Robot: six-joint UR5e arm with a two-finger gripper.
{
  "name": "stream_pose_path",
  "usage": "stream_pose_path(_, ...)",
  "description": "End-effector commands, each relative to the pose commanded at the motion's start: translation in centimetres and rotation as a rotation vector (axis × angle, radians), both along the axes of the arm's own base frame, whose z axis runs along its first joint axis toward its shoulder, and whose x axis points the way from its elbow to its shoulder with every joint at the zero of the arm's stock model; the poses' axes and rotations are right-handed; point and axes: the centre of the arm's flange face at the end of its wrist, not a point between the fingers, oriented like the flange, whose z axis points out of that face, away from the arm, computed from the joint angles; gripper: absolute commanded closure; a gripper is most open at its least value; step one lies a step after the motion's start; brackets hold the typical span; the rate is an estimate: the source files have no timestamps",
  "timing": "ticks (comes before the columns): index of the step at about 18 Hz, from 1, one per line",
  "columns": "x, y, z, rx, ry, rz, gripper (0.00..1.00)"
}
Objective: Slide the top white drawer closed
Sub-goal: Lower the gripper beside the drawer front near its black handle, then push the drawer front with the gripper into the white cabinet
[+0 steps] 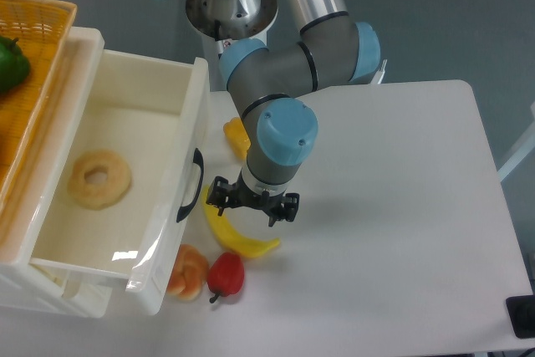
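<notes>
The top white drawer stands pulled out at the left, a deep cream-white box with a curved black handle on its front panel. A beige ring-shaped doughnut lies inside it. My gripper points down at the table just right of the handle, a short gap away and not touching it. Its black fingers are spread apart with nothing between them, above a yellow banana.
An orange wicker basket with a green pepper sits on the cabinet at the far left. A red pepper and an orange pastry lie by the drawer's front corner. A yellow piece lies behind the arm.
</notes>
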Motion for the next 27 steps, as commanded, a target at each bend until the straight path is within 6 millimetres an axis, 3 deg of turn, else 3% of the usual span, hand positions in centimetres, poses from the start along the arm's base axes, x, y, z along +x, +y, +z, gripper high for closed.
stream_pose_path(15,1.7,-0.1,1.9,-0.008,-0.008,-0.008,0.0)
stream_pose_path(27,3.9,1.1,2.7,-0.005,0.01,-0.033,0.0)
